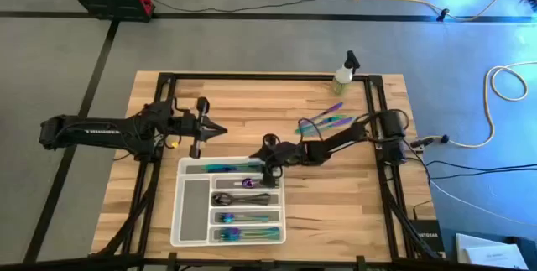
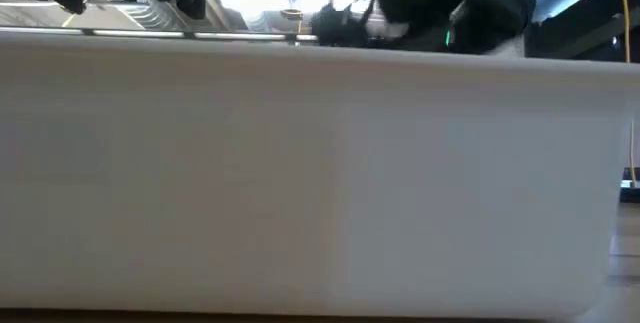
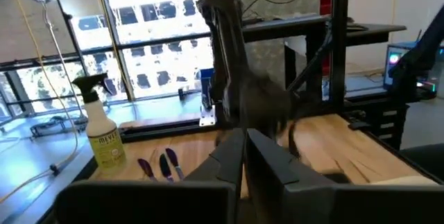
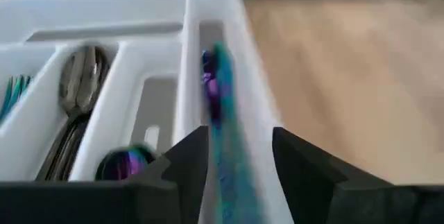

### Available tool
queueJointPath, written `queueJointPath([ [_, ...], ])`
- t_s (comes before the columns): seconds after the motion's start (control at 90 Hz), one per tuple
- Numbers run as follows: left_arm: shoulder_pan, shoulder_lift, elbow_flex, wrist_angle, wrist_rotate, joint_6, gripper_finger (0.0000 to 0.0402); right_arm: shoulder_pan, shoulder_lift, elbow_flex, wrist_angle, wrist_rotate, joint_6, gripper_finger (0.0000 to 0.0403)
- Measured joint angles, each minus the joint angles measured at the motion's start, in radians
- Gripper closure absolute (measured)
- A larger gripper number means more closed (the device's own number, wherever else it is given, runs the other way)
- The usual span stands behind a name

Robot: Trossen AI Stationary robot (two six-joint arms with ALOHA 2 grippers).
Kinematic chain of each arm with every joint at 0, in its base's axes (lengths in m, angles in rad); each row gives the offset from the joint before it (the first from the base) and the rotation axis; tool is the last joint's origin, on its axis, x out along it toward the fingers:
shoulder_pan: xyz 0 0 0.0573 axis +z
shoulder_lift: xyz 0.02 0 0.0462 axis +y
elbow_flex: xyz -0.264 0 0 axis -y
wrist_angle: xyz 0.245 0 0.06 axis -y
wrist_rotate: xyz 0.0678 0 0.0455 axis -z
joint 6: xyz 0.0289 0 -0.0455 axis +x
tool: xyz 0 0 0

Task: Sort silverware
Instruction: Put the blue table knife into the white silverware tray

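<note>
The white compartment tray (image 1: 191,221) lies at the table's near middle, and its wall (image 2: 300,183) fills the low view. Silverware lies in its slots: teal pieces (image 1: 225,168), dark pieces (image 1: 239,198) and iridescent pieces (image 1: 245,218). More iridescent silverware (image 1: 323,121) lies loose on the table's far right. My right gripper (image 1: 268,170) is open over the tray's far slot, with a teal-purple piece (image 4: 220,120) running out from between its fingers along that slot. My left gripper (image 1: 216,130) is shut and hovers beyond the tray's far edge, holding nothing. My right gripper has the near end of the teal-purple piece (image 4: 229,175) between its open fingers, closer to one finger (image 4: 191,165) than to the other. The fingers lie along the piece and along the tray slot. Whether either finger touches the piece, I cannot tell.
A spray bottle (image 1: 344,73) stands at the far edge, right of the middle. Black frame bars (image 1: 373,120) run along the table's sides. Bare wood (image 1: 336,195) lies to the right of the tray.
</note>
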State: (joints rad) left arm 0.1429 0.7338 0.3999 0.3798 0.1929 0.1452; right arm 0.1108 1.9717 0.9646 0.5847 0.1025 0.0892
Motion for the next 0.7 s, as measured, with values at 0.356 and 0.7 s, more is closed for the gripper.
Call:
queueJointPath([
  [0.356,0.0,0.016,0.0,-0.074,-0.086,0.012,0.0398,-0.079,-0.311,-0.117,-0.533,0.316,-0.084,0.0257],
  [0.7,0.0,0.093,0.0,-0.081,-0.112,0.008,0.0398,-0.238,-0.345,-0.333,-0.584,0.307,0.079,0.0361],
])
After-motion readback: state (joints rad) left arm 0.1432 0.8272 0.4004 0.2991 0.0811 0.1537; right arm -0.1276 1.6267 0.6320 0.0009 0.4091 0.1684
